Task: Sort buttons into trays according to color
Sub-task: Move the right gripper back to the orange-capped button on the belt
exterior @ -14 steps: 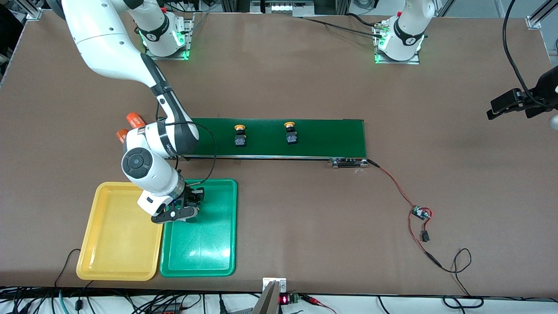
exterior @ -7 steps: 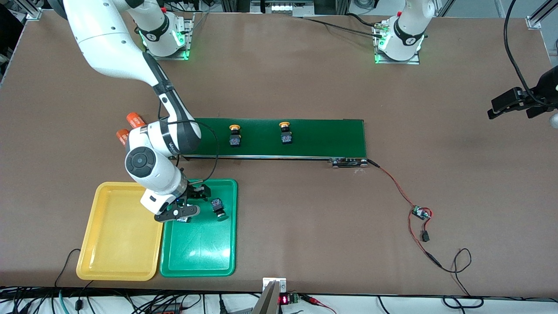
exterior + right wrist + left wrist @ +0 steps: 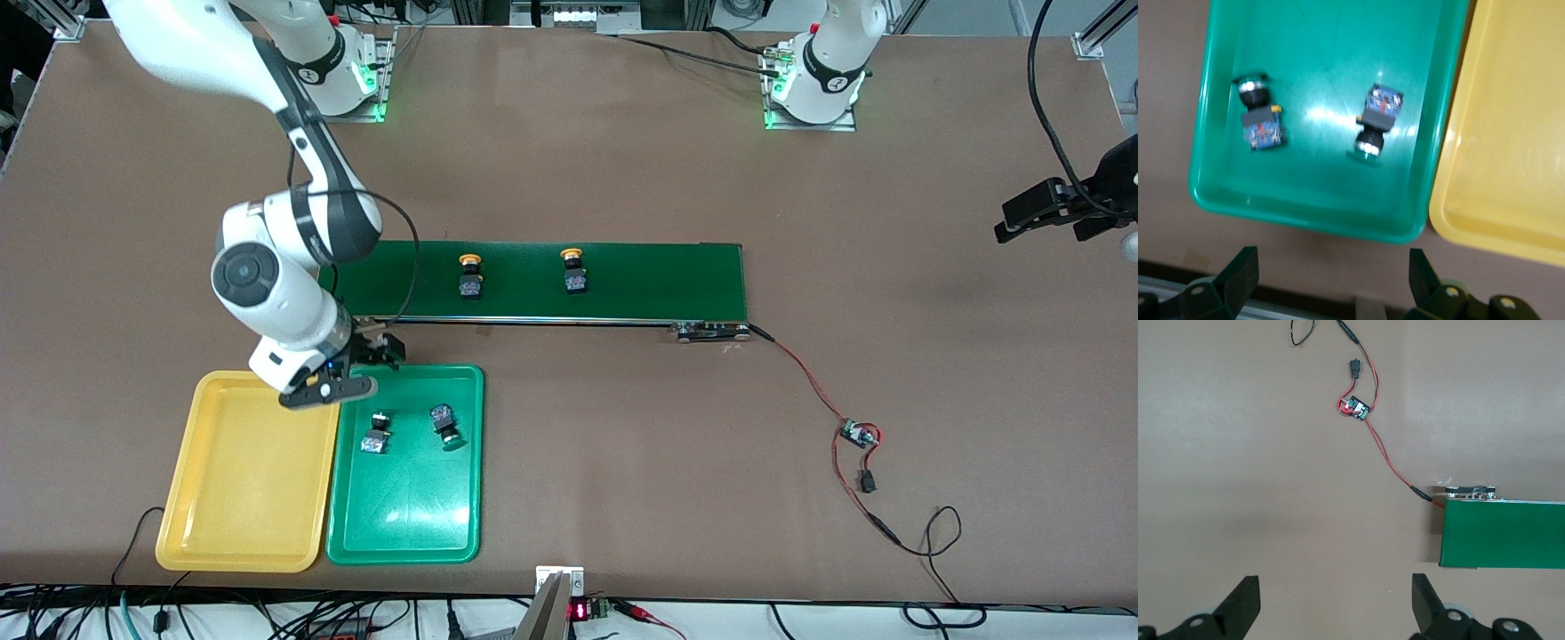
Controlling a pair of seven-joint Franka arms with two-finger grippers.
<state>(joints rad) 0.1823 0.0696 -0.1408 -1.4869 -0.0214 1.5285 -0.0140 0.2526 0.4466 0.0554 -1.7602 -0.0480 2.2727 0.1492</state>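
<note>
Second green button [image 3: 375, 439] now dropped in green tray [image 3: 404, 551]; our right gripper [image 3: 351, 369] has lifted, jaws open. Left gripper [image 3: 1335, 613] waits, jaws open. Yellow buttons [image 3: 469, 276] remain on the belt [image 3: 658, 280].

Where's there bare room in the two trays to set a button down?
The yellow tray is bare throughout. In the green tray, the part nearer the front camera is free; its conveyor-side part is crowded by two green buttons, with the open right gripper above that edge.
</note>
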